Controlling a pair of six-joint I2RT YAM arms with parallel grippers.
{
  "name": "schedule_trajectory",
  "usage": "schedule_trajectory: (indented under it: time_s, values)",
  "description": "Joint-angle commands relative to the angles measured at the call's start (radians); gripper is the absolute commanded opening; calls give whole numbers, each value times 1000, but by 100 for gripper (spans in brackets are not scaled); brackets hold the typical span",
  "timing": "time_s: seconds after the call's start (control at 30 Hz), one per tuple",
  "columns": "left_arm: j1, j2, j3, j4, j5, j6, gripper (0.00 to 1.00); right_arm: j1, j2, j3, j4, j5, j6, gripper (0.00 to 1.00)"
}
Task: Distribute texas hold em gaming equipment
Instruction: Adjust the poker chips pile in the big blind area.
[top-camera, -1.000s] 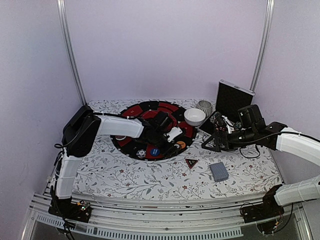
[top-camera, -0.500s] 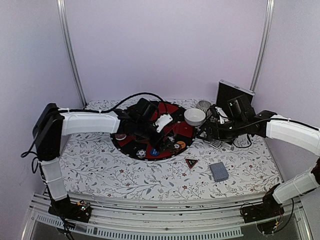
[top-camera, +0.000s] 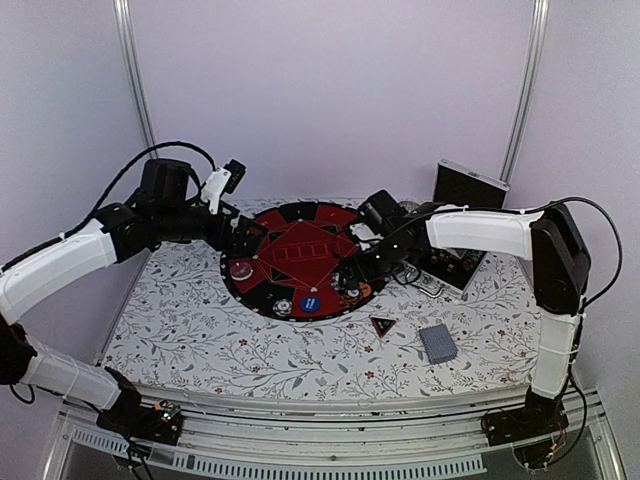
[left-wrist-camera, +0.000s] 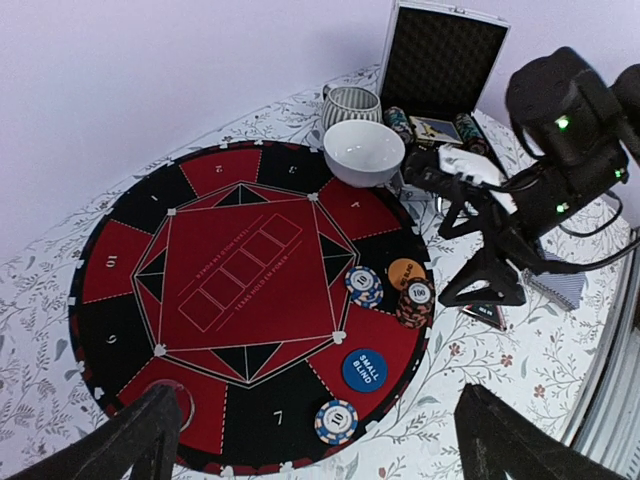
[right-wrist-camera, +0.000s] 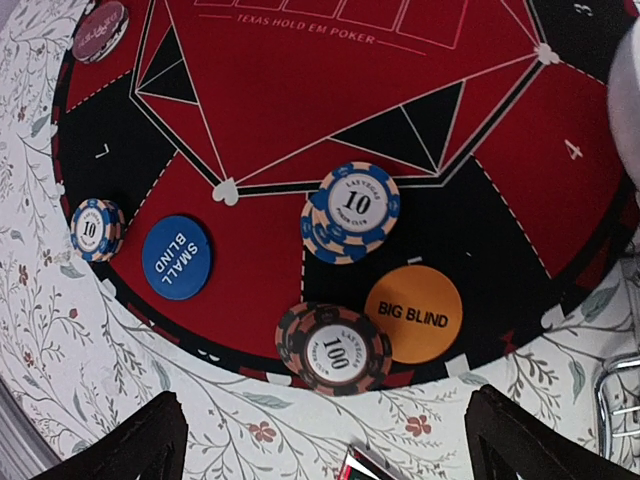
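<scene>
Most loose poker chips (right-wrist-camera: 350, 212) sat on the near-right part of the round mat (top-camera: 300, 250), none held. Left gripper (left-wrist-camera: 320, 445) had gone from part-closed to wide and empty, and its arm had pulled back off the mat to the far-left edge. Right gripper (right-wrist-camera: 325, 440), wide and empty throughout, had swung in from the case (top-camera: 470, 195) side and hovered over the 100 stack (right-wrist-camera: 333, 350), just beside the BIG BLIND disc (right-wrist-camera: 413, 315). SMALL BLIND disc (right-wrist-camera: 177, 257) and a single 10 chip (right-wrist-camera: 95, 228) lay further left. My read: left's drop looked done, right was up next. Triangular marker (top-camera: 383, 325) and cards (top-camera: 437, 342) hadn't moved. Both were off the mat, near-right on the table (top-camera: 200, 330), so probably still to hand out.
</scene>
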Motion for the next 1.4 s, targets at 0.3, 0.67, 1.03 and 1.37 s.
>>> schedule_trajectory:
  time_s: [0.3, 0.67, 1.03, 1.37]
  values:
    - [56, -92, -105, -66, 41, 49, 98, 87, 293, 294, -178, 95, -131, 99]
    - [59, -121, -134, -62, 100, 64, 98, 108, 367, 420, -284, 229, -122, 99]
    - [62, -123, -139, -60, 126, 70, 98, 110, 368, 385, -321, 180, -118, 99]
    - [67, -121, -140, -61, 141, 73, 98, 110, 408, 402, -349, 150, -137, 81]
